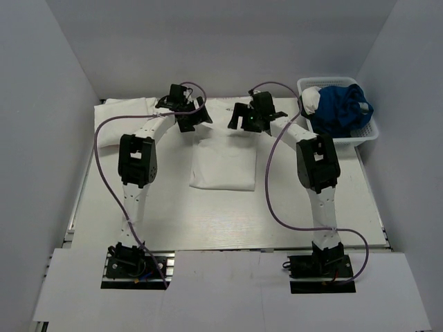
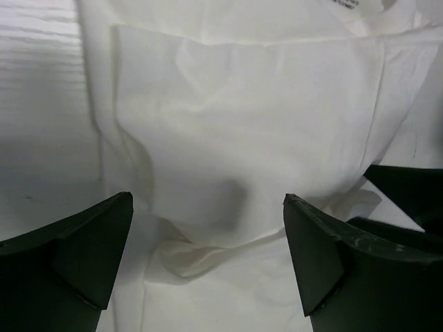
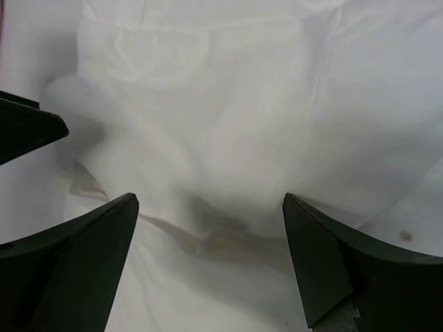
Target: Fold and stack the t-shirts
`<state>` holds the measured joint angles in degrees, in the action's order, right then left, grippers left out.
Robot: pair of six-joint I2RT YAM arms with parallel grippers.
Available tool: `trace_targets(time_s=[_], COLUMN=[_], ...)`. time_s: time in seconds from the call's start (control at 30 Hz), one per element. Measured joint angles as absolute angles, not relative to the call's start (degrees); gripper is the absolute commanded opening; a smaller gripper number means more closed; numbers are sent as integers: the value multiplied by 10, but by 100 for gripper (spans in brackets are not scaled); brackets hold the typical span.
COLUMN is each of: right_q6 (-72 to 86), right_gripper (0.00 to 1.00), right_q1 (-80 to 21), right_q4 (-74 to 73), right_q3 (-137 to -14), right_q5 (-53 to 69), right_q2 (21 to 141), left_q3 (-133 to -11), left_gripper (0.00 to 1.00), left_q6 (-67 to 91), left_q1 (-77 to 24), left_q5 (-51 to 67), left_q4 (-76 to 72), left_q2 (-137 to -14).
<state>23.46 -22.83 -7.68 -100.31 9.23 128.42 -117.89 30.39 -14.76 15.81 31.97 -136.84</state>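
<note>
A white t-shirt [image 1: 223, 162], partly folded into a long rectangle, lies mid-table. Its far edge is creased and sits under both grippers. My left gripper [image 1: 196, 121] is open and empty over the shirt's far left corner. In the left wrist view the gripper [image 2: 208, 235] straddles a raised fold of the shirt [image 2: 242, 117]. My right gripper [image 1: 243, 123] is open and empty over the far right corner. In the right wrist view the gripper [image 3: 211, 235] straddles a wrinkle of the shirt [image 3: 228, 124]. More white shirt cloth [image 1: 124, 114] lies at the back left.
A white lattice basket [image 1: 368, 135] stands at the back right, holding a blue garment [image 1: 342, 107] and a bit of white cloth [image 1: 313, 99]. Grey walls close in the table on three sides. The two grippers are close together; the other's finger [image 2: 408, 187] shows in the left wrist view.
</note>
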Motion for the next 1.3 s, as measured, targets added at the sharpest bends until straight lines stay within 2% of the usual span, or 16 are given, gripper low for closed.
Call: trace_targets(time_s=[0.2, 0.3, 0.4, 0.6, 0.7, 0.83, 0.97, 1.07, 1.1, 1.17, 1.23, 1.27, 1.3], right_q6=[229, 225, 227, 237, 238, 236, 235, 236, 236, 236, 237, 237, 236], right_gripper=[90, 90, 90, 90, 90, 90, 90, 90, 86, 81, 71, 61, 43], right_q1=[-223, -225, -228, -243, -255, -277, -290, -296, -297, -298, -300, -301, -301], right_q4=[-85, -87, -78, -76, -89, -116, -101, -87, -82, -72, -64, -61, -59], right_q3=[-1043, -984, -839, -599, -508, -443, -445, -456, -461, -466, -469, -469, -470], right_q5=[114, 120, 118, 103, 103, 111, 122, 124, 124, 124, 126, 125, 123], right_q2=[1292, 1239, 1117, 882, 836, 855, 875, 894, 900, 910, 917, 919, 921], left_q3=[-1185, -1146, -1042, -734, -610, -513, -502, -510, -513, -519, -525, -527, -529], left_gripper=[100, 100, 100, 100, 100, 100, 89, 77, 68, 58, 47, 44, 39], left_q6=[305, 303, 296, 309, 326, 344, 357, 363, 365, 369, 371, 371, 373], left_q1=[-117, -114, -122, -143, -152, -168, -187, -194, -196, -198, -198, -199, -199], left_q5=[170, 170, 160, 155, 160, 172, 176, 183, 186, 189, 193, 193, 195], left_q4=[311, 312, 319, 302, 284, 278, 263, 244, 237, 227, 219, 216, 213], left_q2=[-1363, -1321, -1221, -949, -888, -897, -919, -938, -944, -959, -972, -978, -982])
